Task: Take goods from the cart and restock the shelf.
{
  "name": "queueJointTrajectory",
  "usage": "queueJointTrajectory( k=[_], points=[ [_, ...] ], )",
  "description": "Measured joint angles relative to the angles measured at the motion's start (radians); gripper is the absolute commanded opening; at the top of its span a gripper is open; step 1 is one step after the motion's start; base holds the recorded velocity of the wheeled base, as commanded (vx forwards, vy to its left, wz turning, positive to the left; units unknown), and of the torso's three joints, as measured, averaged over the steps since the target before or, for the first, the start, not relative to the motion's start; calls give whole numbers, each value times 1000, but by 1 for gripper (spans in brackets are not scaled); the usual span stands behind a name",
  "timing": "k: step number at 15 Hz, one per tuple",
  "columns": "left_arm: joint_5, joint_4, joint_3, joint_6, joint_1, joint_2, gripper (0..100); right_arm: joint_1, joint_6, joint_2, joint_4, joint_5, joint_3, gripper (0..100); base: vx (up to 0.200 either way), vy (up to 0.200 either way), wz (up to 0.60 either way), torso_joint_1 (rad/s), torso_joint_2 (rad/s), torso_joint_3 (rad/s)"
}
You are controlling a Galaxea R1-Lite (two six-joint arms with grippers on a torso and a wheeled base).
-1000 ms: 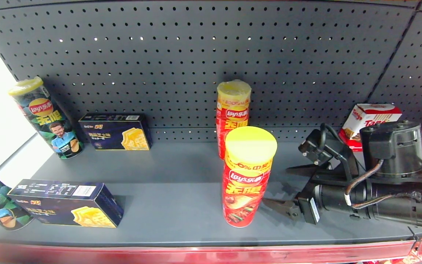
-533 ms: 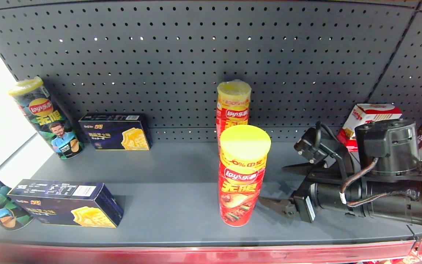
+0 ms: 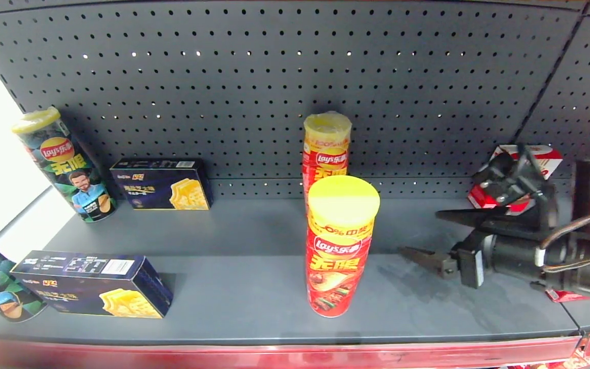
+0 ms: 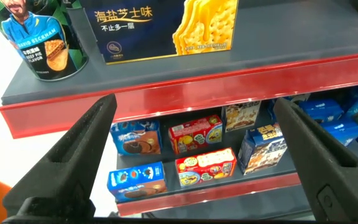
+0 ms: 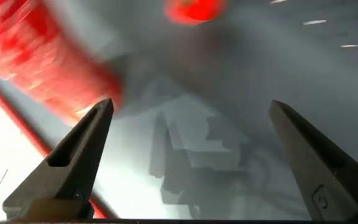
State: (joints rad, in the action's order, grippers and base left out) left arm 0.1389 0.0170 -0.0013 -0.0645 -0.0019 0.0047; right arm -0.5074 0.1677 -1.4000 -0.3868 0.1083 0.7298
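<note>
In the head view we see the front red can (image 3: pixel 342 246) standing upright near the front edge of the shelf (image 3: pixel 254 287), just in front of the rear red can (image 3: pixel 325 146), which stands by the pegboard back. The right gripper (image 3: pixel 422 233) lies to the front can's right, fingers spread wide, holding nothing and apart from it. A red-and-white box (image 3: pixel 551 154) sits behind it. In the left wrist view we find the left gripper (image 4: pixel 194 102) with its fingers released before the shelf's red edge, near a navy box (image 4: pixel 160 28) and a dark can (image 4: pixel 42 37). In the right wrist view a red can shows blurred beyond one spread finger.
</note>
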Motion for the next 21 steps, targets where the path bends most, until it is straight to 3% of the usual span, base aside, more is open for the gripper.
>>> queueJointTrajectory(
  k=[5, 11, 15, 18, 21],
  points=[
    [1, 0, 0, -2, 0, 0, 100, 208, -26, 309, 5, -1, -109, 100, 0, 0, 0, 0, 0, 0],
    [3, 0, 0, -5, -1, 0, 100, 427, -68, 861, 119, -10, -433, 100, 0, 0, 0, 0, 0, 0],
    [3, 0, 0, -6, -1, 0, 100, 504, -99, 1212, 437, -47, -560, 100, 0, 0, 0, 0, 0, 0],
    [2, -1, 0, -5, -1, 0, 100, 518, -148, 1342, 380, -140, -696, 100, 0, 0, 0, 0, 0, 0],
    [2, -2, 1, -9, -1, 0, 100, 521, -158, 1386, 388, -148, -725, 100, 0, 0, 0, 0, 0, 0]
  ],
)
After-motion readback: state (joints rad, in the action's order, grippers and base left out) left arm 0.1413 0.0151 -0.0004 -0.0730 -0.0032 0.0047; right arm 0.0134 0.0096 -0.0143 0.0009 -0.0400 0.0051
